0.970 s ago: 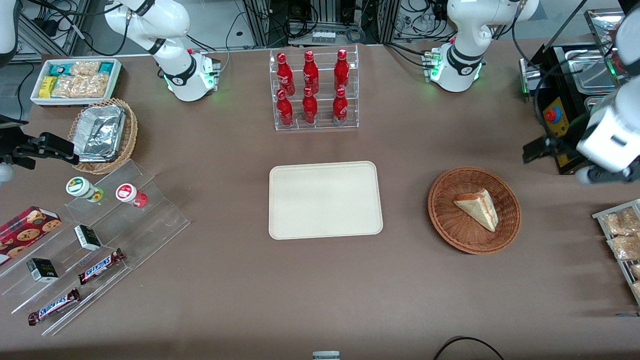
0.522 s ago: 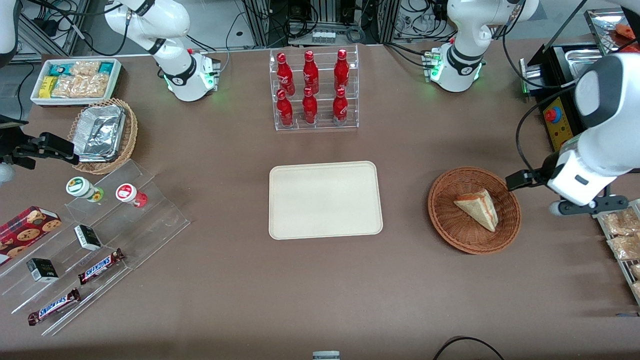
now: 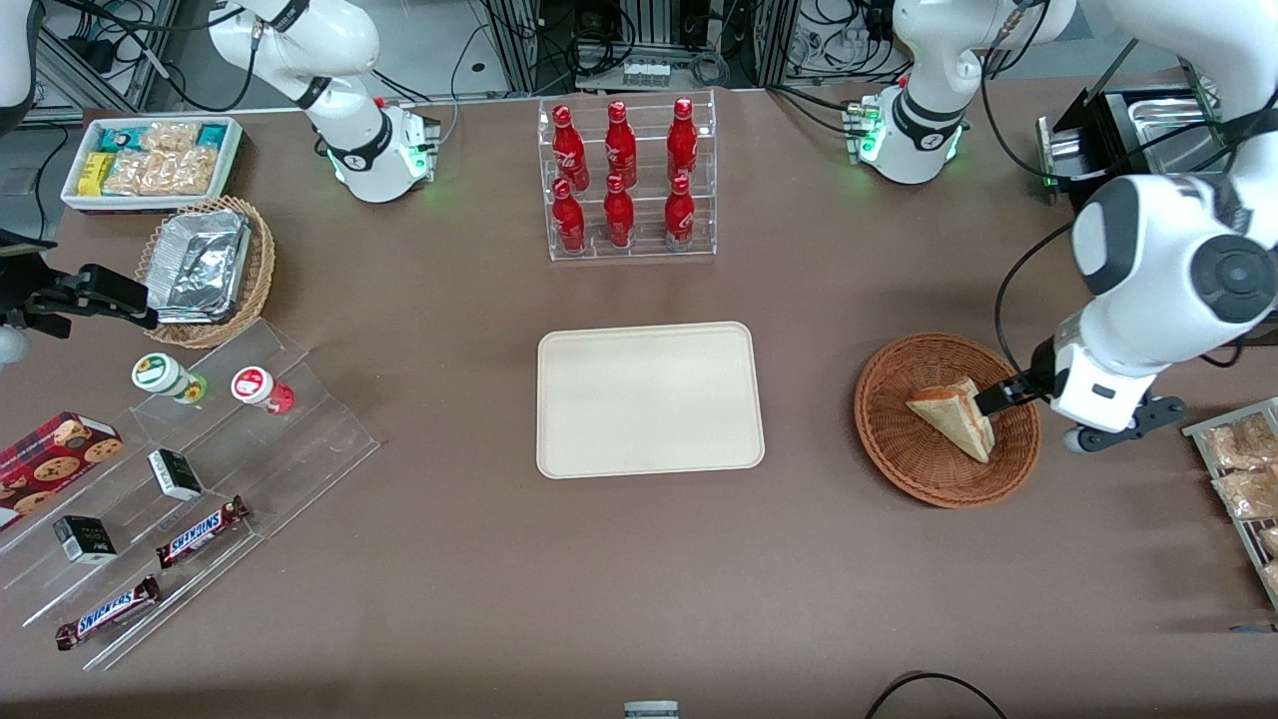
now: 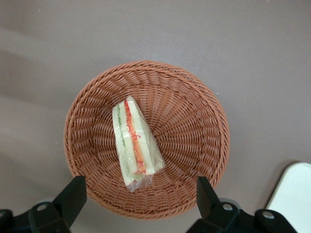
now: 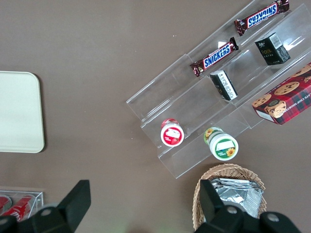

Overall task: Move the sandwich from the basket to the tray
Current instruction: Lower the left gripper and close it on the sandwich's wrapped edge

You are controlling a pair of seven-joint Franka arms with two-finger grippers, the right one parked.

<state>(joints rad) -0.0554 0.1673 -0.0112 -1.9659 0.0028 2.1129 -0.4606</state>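
The sandwich [image 3: 954, 414] [image 4: 133, 143], a pale bread wedge with red and green filling, lies in the reddish-brown woven basket [image 3: 899, 449] [image 4: 194, 131]. My left gripper [image 3: 1001, 397] [image 4: 140, 194] hangs above the basket's edge toward the working arm's end of the table. Its fingers [image 4: 73, 194] stand wide open, with nothing between them, and one end of the sandwich sits below the gap. The cream tray [image 3: 649, 399] [image 4: 294, 194] lies flat beside the basket, toward the parked arm's end, with nothing on it.
A clear rack of red bottles [image 3: 624, 180] stands farther from the front camera than the tray. A wire rack of snack packets [image 3: 1243, 469] sits at the working arm's table edge. A stepped acrylic display [image 3: 200, 469] and a foil-filled wicker basket [image 3: 205, 270] lie toward the parked arm's end.
The left arm has swung in from the table's edge and come down; its gripper moved from outside the basket to over the basket's edge. Sandwich, basket and tray have not moved.
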